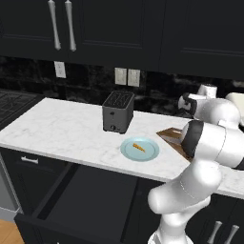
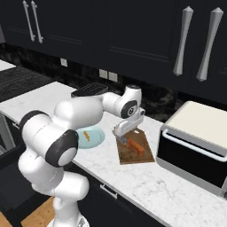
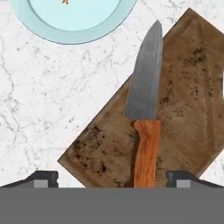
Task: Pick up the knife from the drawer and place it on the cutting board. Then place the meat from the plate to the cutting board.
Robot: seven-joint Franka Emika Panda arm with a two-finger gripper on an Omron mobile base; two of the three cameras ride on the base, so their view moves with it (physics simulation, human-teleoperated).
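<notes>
The knife (image 3: 146, 113) lies flat on the brown cutting board (image 3: 188, 87), its grey blade pointing toward the plate (image 3: 74, 22) and its reddish-brown handle toward me. My gripper (image 3: 113, 179) hovers just above it, open, with the fingertips (image 3: 43, 178) wide on either side of the handle and touching nothing. From the right base view the gripper (image 2: 125, 134) hangs over the knife (image 2: 136, 147) on the cutting board (image 2: 133, 157). The meat (image 1: 138, 147) rests on the pale blue-green plate (image 1: 143, 155), left of the cutting board (image 1: 170, 135). The drawer (image 1: 90, 190) stands pulled out below the counter.
A black toaster (image 1: 117, 112) stands behind the plate. A white and black toaster oven (image 2: 195, 142) sits right of the board. Wall cabinets hang overhead, and a stove top (image 1: 12, 107) lies at the far left. My own arm (image 1: 209, 143) covers part of the board.
</notes>
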